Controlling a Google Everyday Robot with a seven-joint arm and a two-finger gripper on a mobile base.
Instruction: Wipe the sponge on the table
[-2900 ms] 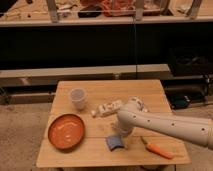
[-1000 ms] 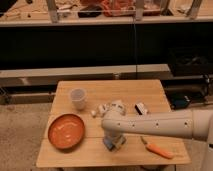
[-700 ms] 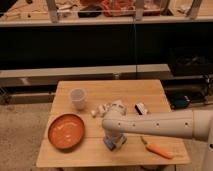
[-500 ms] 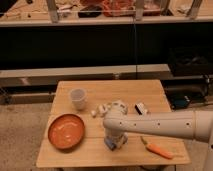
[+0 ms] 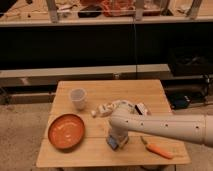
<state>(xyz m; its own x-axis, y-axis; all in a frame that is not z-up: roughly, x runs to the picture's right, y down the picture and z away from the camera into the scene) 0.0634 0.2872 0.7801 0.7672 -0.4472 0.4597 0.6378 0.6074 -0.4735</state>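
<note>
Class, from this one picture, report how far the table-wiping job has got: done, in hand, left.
Done: the gripper is down at the sponge, which lies on the table near its front edge. In hand: gripping it to wipe. Left: the strokes themselves; no wiped patch shows.

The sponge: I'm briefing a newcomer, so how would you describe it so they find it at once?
On the light wooden table, look near the front edge, between the round orange plate and the orange toy carrot. The sponge is the small blue-purple pad directly under the gripper at the end of the white arm; it is the only blue thing there.
</note>
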